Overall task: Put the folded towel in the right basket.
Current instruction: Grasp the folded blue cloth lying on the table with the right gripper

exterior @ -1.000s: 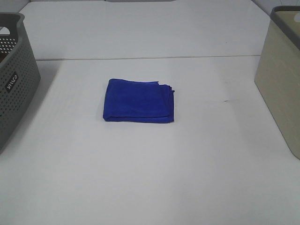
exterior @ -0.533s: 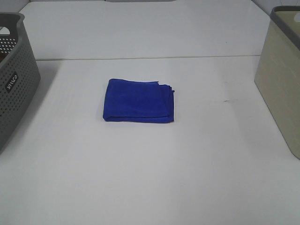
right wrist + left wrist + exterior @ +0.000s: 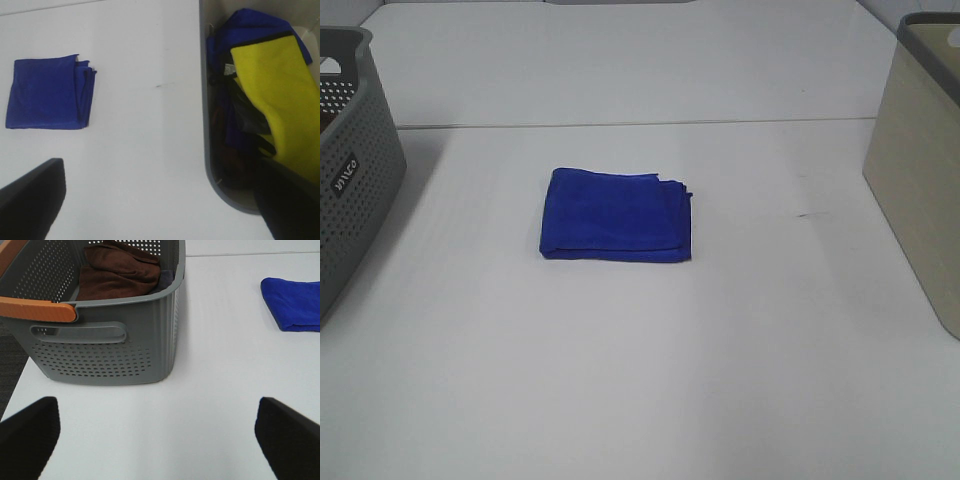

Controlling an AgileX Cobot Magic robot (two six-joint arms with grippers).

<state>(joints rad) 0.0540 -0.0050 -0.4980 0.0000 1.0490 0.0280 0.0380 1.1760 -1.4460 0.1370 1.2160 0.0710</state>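
The folded blue towel (image 3: 616, 215) lies flat on the white table, left of centre. It also shows in the left wrist view (image 3: 295, 305) and the right wrist view (image 3: 49, 93). The right basket (image 3: 920, 170) is beige and stands at the table's right edge; the right wrist view looks down over its rim (image 3: 204, 100). Neither gripper shows in the exterior view. My left gripper (image 3: 157, 445) is open and empty, above bare table beside the grey basket. My right gripper (image 3: 160, 200) is open and empty, high between towel and right basket.
A grey perforated basket (image 3: 350, 180) with an orange handle (image 3: 37, 309) stands at the left edge and holds a brown towel (image 3: 117, 272). The right basket holds a yellow towel (image 3: 272, 95) and dark blue cloths (image 3: 250, 22). A table seam (image 3: 640, 124) runs across the back.
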